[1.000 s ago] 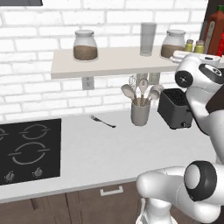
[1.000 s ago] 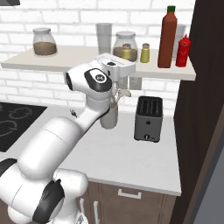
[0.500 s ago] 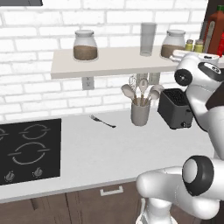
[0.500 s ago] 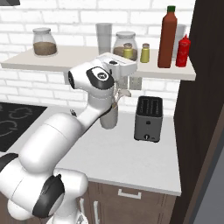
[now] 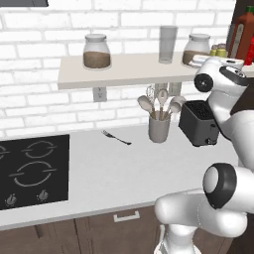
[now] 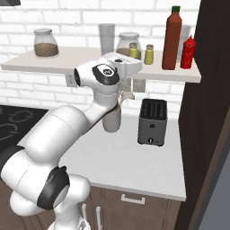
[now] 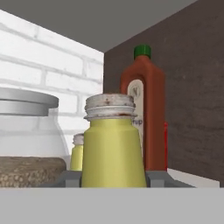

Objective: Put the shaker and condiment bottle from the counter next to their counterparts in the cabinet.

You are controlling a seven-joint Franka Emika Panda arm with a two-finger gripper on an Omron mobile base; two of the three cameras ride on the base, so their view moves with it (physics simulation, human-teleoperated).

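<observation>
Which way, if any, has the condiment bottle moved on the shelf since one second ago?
No. The condiment bottle stands at the same spot on the cabinet, just left of the plain red bottle, as before.

Kitchen: hob (image 5: 31, 170), toaster (image 6: 152, 121), utensil crock (image 5: 159, 126).

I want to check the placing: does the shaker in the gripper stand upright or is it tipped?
Upright. In the hand view the shaker stands straight between the fingertips, cap on top, its sides parallel to the condiment bottle behind it.
</observation>
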